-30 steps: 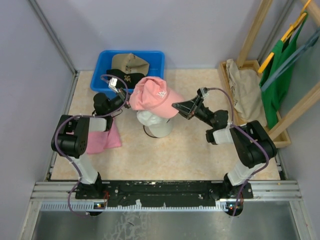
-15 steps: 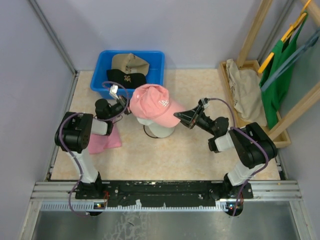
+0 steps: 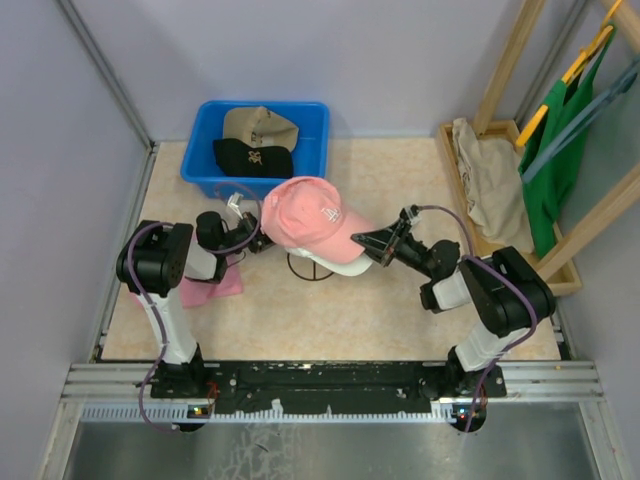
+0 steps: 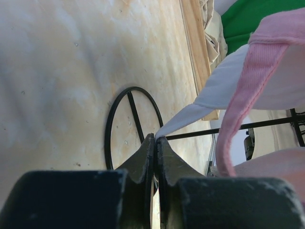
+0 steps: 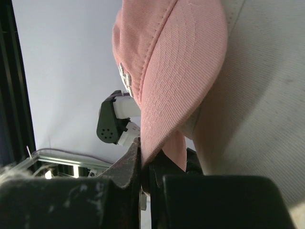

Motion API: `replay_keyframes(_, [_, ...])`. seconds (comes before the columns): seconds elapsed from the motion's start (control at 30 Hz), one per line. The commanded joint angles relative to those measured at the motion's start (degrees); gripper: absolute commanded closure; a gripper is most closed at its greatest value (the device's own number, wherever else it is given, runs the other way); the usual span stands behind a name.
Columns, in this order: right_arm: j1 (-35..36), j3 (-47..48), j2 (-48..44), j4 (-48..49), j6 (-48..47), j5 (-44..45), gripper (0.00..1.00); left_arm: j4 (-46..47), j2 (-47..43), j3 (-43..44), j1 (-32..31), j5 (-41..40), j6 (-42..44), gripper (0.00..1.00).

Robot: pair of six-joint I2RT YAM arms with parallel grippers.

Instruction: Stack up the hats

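- The pink cap [image 3: 305,215] is down! A second ago it hung high between the two sets of jaws with the white cap [image 3: 345,266] bare beneath it. Now it sits low over the white one, and only a white brim peeks out just beside the right jaws.
- The right jaws are clenched on the pink brim [image 5: 176,81], the same grip as before but lower, nearer the tabletop [image 3: 400,320].
- The left jaws are clenched too, with a corner of the white cap [image 4: 190,114] pinched at their tips and a pink band [image 4: 238,105] just beside. They have dropped along with the cap.
- A black ring [image 4: 110,124] lies flat just beyond the left jaws' tips.
- The bin [image 3: 315,135] sits beyond the left jaws. Its tan cap [image 3: 258,125] and black cap [image 3: 250,157] haven't budged.
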Motion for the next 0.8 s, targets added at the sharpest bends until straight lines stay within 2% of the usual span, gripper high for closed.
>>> replay_keyframes(0.0, [-2.57,-3.62,-2.26,9.20,-1.25,-2.91,1.00,-7.24,0.77,-0.80,0.46,-0.20,3.04,0.93])
replay_keyframes(0.17, [-4.66,-7.83,-5.80,8.80,-1.36,-4.70,1.00,-7.28,0.28,-0.75,0.47,0.04,2.87,0.93])
replay_keyframes(0.47, [-4.89,-9.19,-3.17,9.10,-2.67,-5.09,1.00,-9.64,-3.51,-0.54,0.47,-0.09,3.82,0.93])
replay_keyframes(0.77, [-8.14,-14.29,-3.09,9.08,-6.24,-6.79,1.00,-10.35,-4.07,-0.74,0.47,-0.08,4.23,0.93])
